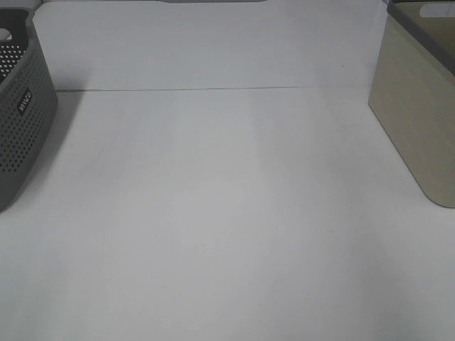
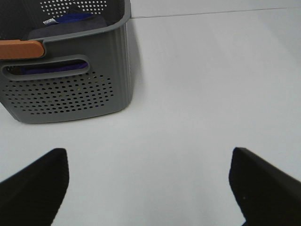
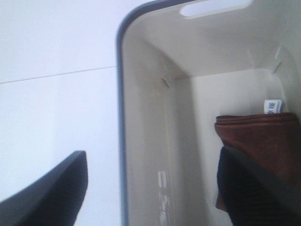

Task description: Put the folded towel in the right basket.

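The folded towel [image 3: 263, 141] is brown and lies on the floor of the right basket [image 3: 150, 117], a beige bin with a grey rim. A white tag shows at its far edge. The basket stands at the right edge of the exterior high view [image 1: 416, 121]. My right gripper [image 3: 153, 155] is open and empty above the basket. One finger is over the table outside the rim, the other over the towel. My left gripper [image 2: 148, 157] is open and empty above bare table. Neither gripper shows in the exterior high view.
A grey perforated basket [image 1: 21, 121] stands at the left edge of the white table [image 1: 227, 213]. In the left wrist view this basket [image 2: 66, 94] holds purple-blue cloth [image 2: 70, 21] and has an orange piece [image 2: 19, 48] on its rim. A seam [image 1: 213, 89] crosses the table.
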